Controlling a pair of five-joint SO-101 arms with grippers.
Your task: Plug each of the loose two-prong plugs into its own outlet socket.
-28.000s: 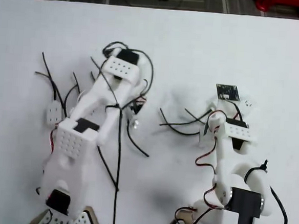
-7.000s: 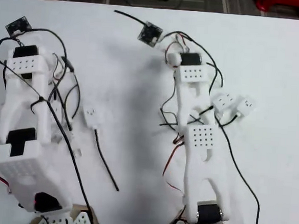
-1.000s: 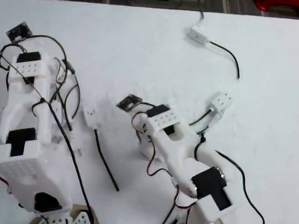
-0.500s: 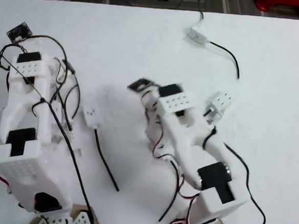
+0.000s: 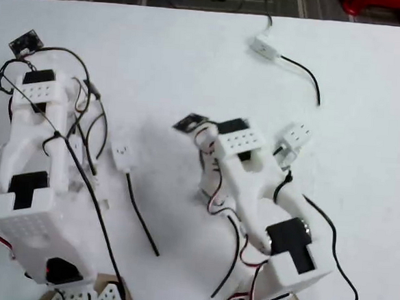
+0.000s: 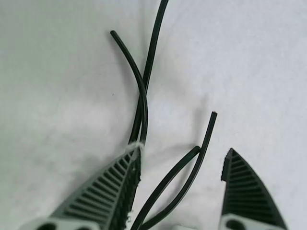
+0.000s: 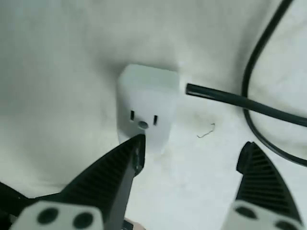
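1. Desk (image 5: 193, 53): white and flat. The task's pieces lie scattered on it, some well apart and others already together.
2. Left arm (image 5: 33, 173): stretched along the desk's left side, draped in its own black cabling.
3. Right arm (image 5: 259, 188): folded over mid-desk with the wrist tipped down, which I judge is meant to set its gripper over a socket.
4. White connectors, seen from above: the middle block (image 5: 122, 155) lies between the arms and trails a black lead. The near pair (image 5: 293, 138) sits just beside the right arm. The far block (image 5: 264, 46) is at the far edge with its own lead. I cannot tell which of them are plugs and which are sockets.
5. Outlet socket (image 7: 146, 108): lying on the desk with its slotted face showing and no plug in it. I cannot match it to a block above.
6. Right gripper (image 7: 192, 146): its fingers (image 7: 115, 177) are spread wide and hold nothing. The socket lies at one fingertip rather than centred, and I cannot tell whether they touch. I judge the grasp is not yet lined up.
7. Left gripper (image 6: 182, 155): its fingers (image 6: 110, 187) are apart and grip nothing.
8. Black wires (image 6: 144, 96): they run loose on the desk between the left fingers, one of them against a fingertip.
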